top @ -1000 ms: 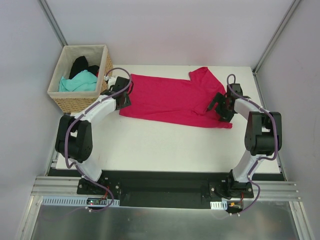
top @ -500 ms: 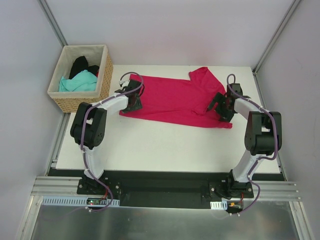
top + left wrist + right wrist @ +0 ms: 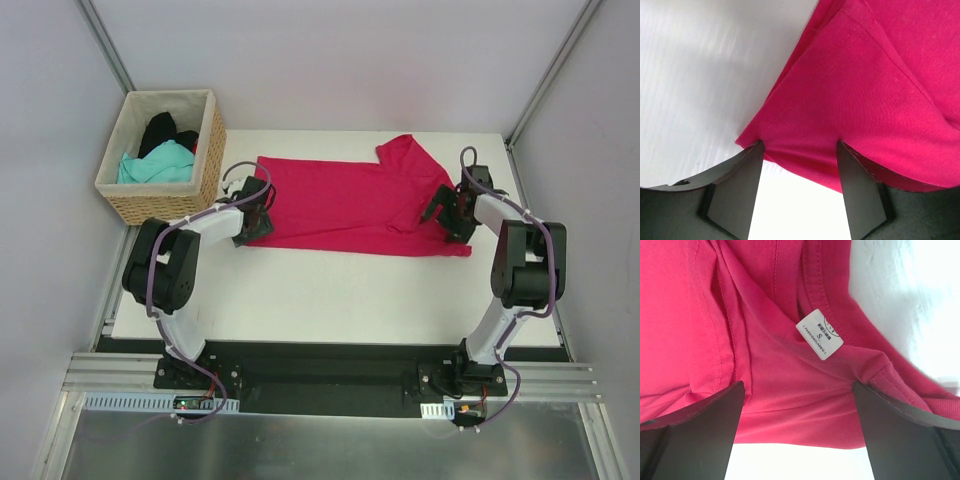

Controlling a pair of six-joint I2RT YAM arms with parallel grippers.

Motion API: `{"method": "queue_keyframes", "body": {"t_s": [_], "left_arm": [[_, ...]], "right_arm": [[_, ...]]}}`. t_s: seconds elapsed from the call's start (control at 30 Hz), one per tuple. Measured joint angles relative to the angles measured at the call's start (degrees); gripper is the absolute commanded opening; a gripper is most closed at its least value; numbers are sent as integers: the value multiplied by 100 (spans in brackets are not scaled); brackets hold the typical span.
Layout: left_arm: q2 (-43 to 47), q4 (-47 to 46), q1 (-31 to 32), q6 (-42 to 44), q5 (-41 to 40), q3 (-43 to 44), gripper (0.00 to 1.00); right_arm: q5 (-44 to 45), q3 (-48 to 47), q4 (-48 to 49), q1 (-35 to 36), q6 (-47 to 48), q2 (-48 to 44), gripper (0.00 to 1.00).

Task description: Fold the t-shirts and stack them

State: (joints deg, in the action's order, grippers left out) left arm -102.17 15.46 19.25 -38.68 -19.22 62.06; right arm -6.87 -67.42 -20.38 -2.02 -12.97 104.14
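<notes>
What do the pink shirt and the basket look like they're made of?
Shirt: soft knit cloth, likely cotton or a blend, matte; it creases and shows stitched hems and a ribbed collar. Basket: tan wicker or similar fibre, by its woven wall, with a pale cloth lining.

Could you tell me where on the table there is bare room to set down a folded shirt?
The widest free patch is the near strip of the table, between the pink shirt and the table's near edge. A thin strip lies behind the shirt. Crowded: both shirt ends, at the left pincer and right pincer, and the basket.
</notes>
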Motion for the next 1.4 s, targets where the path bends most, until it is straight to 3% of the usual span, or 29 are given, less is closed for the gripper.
{"method": "queue_keyframes", "body": {"t_s": [0.37, 0.57, 0.8, 1.03, 1.4], "left_arm": [[647, 197, 258, -400, 111, -367, 62], [1060, 455, 282, -186, 122, 138, 69], [1471, 369, 284, 310, 330, 988, 78], [1569, 422, 282, 621, 601, 1038, 80], [1998, 455, 282, 811, 828, 601, 81]], "right_arm": [[-170, -557, -435, -118, 667, 251, 95], [-612, -1266, -1163, -76, 730, -247, 97], [-372, -1012, -769, 708, -114, -1390, 96], [562, -573, -656, 1145, -997, -632, 93], [1143, -564, -592, 1410, -1480, 92, 67]]}}
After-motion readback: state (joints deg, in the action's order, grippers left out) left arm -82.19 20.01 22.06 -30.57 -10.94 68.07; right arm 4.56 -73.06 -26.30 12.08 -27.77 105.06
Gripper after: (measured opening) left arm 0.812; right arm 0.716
